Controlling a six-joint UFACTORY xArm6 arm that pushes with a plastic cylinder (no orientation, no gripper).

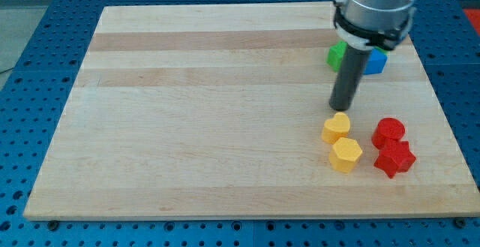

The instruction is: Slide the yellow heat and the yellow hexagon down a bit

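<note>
Jaws are absent on this arm; it ends in a plain rod, so nothing is held. Taking the yellow heart (337, 128) as landmark: my tip (342, 109) sits just above it, touching or nearly so, and the yellow hexagon (346, 155) lies just below it, touching. Right of it are a red cylinder (388, 132) and red star (394, 158). The push looks about to begin; next comes a straight stroke toward the view's bottom. No containers stand on the bench (210, 112).

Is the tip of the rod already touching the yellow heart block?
Cannot tell. In the camera view my tip ends right at the upper edge of the yellow heart, with no gap visible, but contact is not plain either.
</note>
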